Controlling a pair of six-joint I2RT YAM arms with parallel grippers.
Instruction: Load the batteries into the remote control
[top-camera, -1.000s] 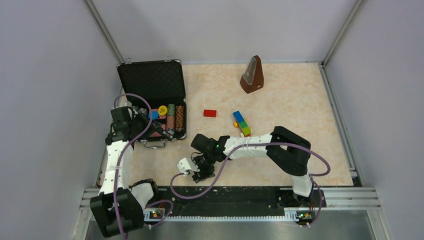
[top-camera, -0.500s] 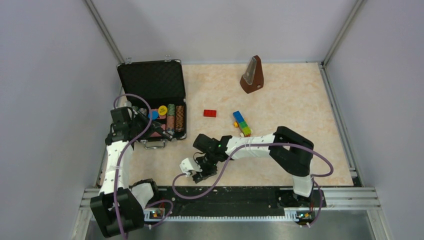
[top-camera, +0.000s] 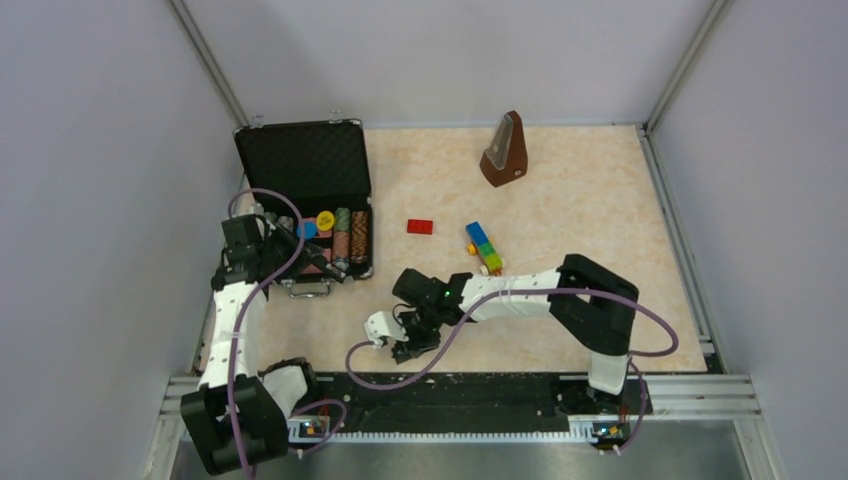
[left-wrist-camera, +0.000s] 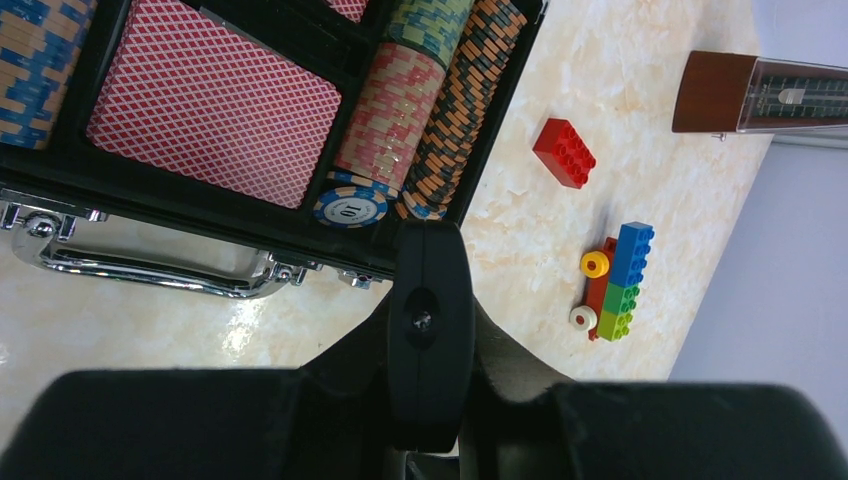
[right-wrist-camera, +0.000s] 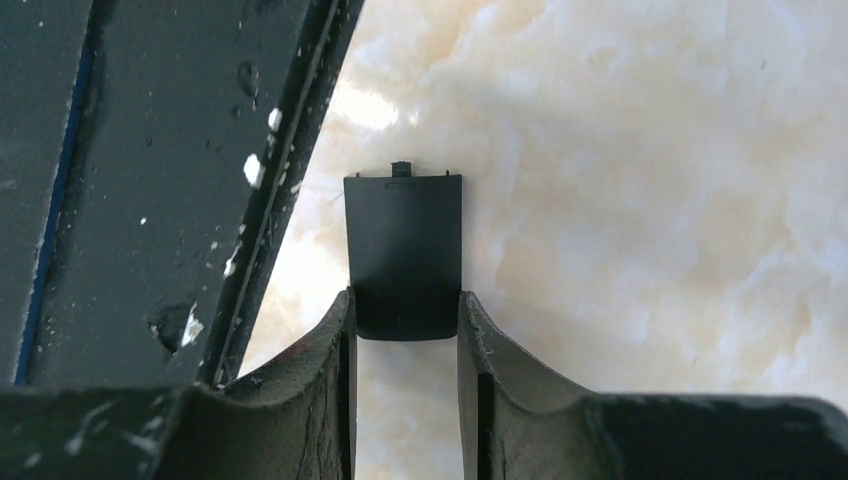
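Note:
The remote control (left-wrist-camera: 430, 262), a slim black bar seen end-on, is clamped in my left gripper (left-wrist-camera: 430, 305), which hovers beside the poker case at the left (top-camera: 272, 243). My right gripper (right-wrist-camera: 405, 312) is shut on the small black cover piece (right-wrist-camera: 403, 228), gripping its near end by both side edges. It holds the cover low over the table by the front rail (top-camera: 402, 345). No batteries show in any view.
An open black case (top-camera: 305, 165) with poker chips and cards lies back left. A red brick (top-camera: 420, 226), a toy-brick train (top-camera: 484, 246) and a brown metronome (top-camera: 505, 150) stand mid-table and behind. The black front rail (right-wrist-camera: 120, 180) is just in front of the cover.
My right arm has shifted slightly right with the cover in it. The left arm has not moved.

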